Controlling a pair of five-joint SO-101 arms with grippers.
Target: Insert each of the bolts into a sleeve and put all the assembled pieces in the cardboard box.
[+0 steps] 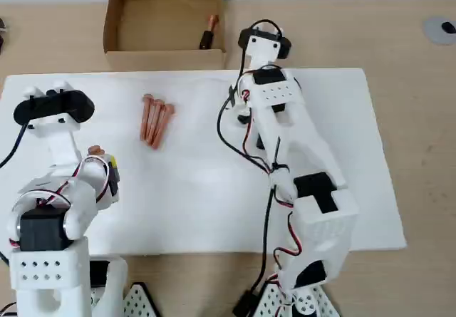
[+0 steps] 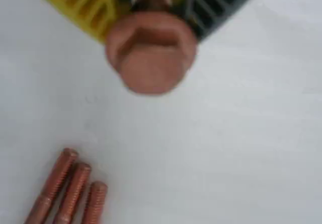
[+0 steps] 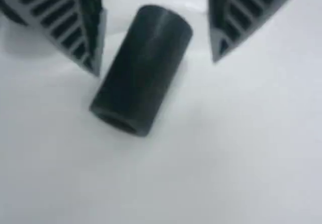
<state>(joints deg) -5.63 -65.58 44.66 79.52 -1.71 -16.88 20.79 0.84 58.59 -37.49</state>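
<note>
1. L gripper (image 1: pixel 100 162), lower left of the high view: closed on a copper-coloured hex-head metal bolt (image 2: pixel 151 53). It is gripped on the shank just behind the head, w/ the head twd the wrist camera. The bolt is judged stiff and dense for its size. Threads should give the pads bite, so slip is judged unlikely.
2. Three loose copper-coloured threaded bolts (image 1: pixel 155 121), left of centre in the high view: laid side by side, touching, on the white sheet (image 1: pixel 214 210). Each is best taken singly, across the shank at mid-length. Being round, they are judged likely to roll if nudged.
3. Brown cardboard box (image 1: pixel 114 25), top of the high view, left of centre: open, w/ one assembled bolt-and-sleeve piece (image 1: pixel 209 32) lying by its right wall.
4. R gripper (image 3: pixel 156 58), on the R arm (image 1: pixel 299 139) right of centre in the high view: jaws spread, one each side of a black cylindrical sleeve (image 3: pixel 141 70). The sleeve lies on its side on the sheet; finger contact can't be told. It is judged rigid, smooth and prone to roll. A grip across the barrel at mid-length is judged best, w/ the bore end left free for the bolt.
</note>
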